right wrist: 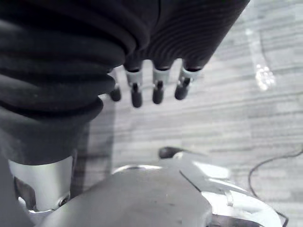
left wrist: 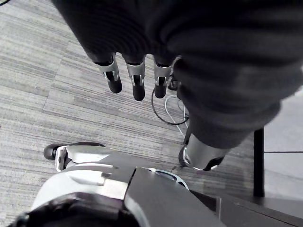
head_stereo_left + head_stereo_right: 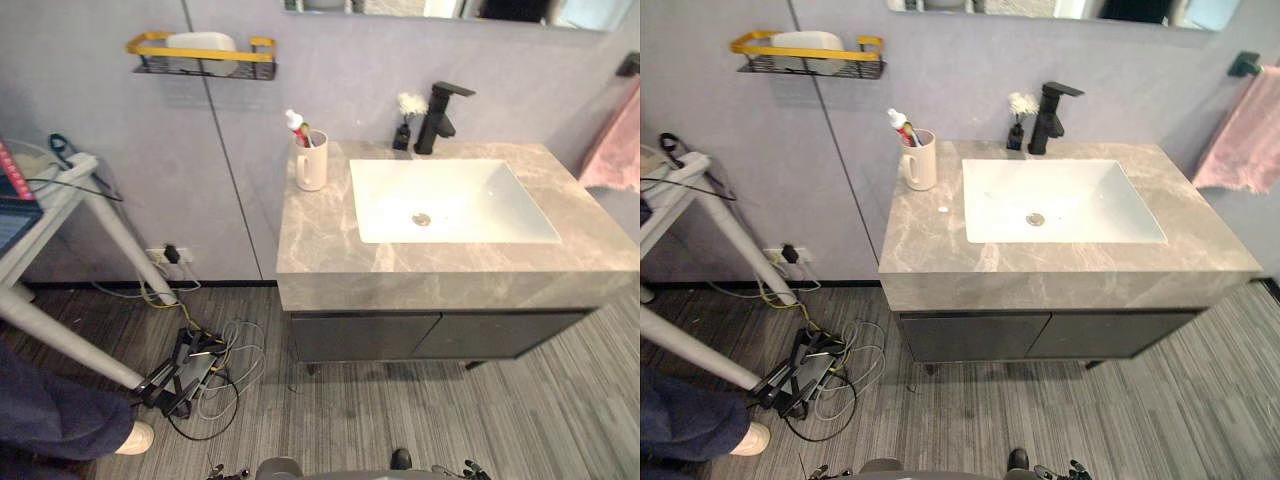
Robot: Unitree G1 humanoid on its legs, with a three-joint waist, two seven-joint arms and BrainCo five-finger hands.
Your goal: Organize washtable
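While left hand (image 2: 137,79) and right hand (image 1: 158,86) dangle fingers apart, cup (image 3: 311,165) stands near left counter (image 3: 330,245) edge.

The left hand (image 2: 136,78) has a dark ribbed cover and silver fingers ending in rounded dark tips. The right hand (image 1: 157,87) matches it: black ribbed cover, silver dark-tipped fingers in a row.

The robot's left hand (image 2: 138,80) hung above the grey floor (image 2: 42,66), its fingers (image 2: 112,78) loose and nearly straight, dark tips pointing down at the floor below the ribbed wrist cover. The right hand (image 1: 157,87) hung likewise over the floor, its fingers (image 1: 135,94) relaxed, side by side, clear of the floor.
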